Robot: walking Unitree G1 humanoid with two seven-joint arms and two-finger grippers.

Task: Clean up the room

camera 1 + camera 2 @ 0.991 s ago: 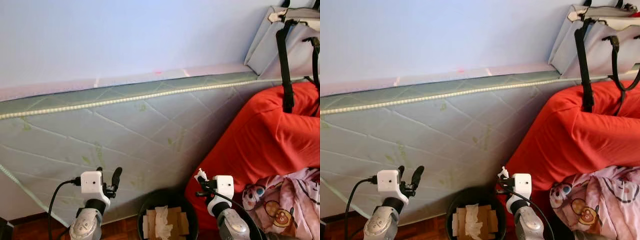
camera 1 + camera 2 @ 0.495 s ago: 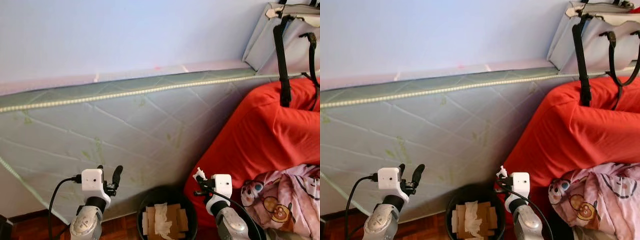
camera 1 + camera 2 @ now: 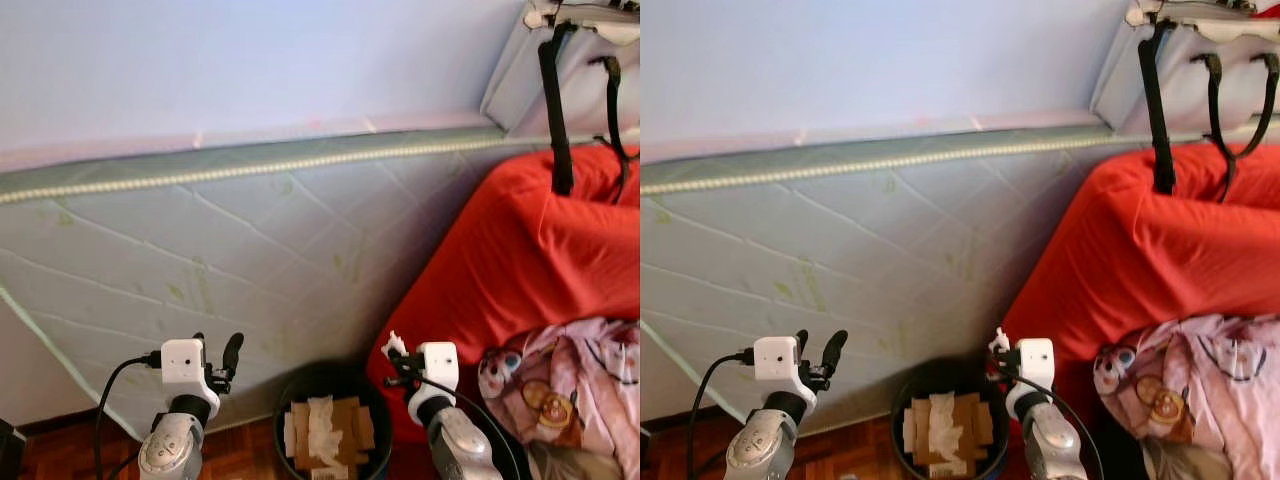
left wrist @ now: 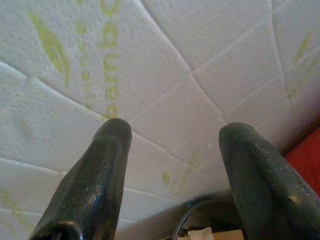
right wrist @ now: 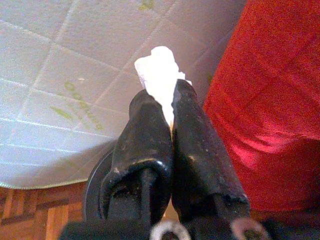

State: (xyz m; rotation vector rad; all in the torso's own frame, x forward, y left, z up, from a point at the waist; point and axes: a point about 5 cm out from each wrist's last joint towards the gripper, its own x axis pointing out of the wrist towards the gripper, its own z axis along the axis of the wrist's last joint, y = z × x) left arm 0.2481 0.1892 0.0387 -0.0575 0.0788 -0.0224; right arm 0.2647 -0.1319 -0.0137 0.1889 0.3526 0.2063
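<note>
Propped on edge against a pale wall, a quilted mattress (image 3: 250, 240) closes the background; a red beanbag (image 3: 520, 270) stands beside it, with a grey bag (image 3: 585, 70) above and a patterned pink cloth (image 3: 570, 385) at its lower corner. On the wooden floor (image 3: 60, 450), at the foot of the mattress, a black bin (image 3: 335, 425) already holds flat cardboard pieces (image 3: 350, 425) and a crumpled white tissue (image 3: 322, 435), so part of the clearing appears done.

The right gripper (image 5: 169, 107) has its fingers pressed together on a small white paper scrap (image 5: 159, 70), which juts out beyond the tips. The right arm is raised just beside the bin's rim nearest the beanbag, fingers pointing towards the mattress. The scrap is not yet over the bin's mouth; carrying it across and releasing it seems to be what remains.

The left gripper (image 4: 175, 165) is raised on the bin's other side, fingers apart and holding nothing.
</note>
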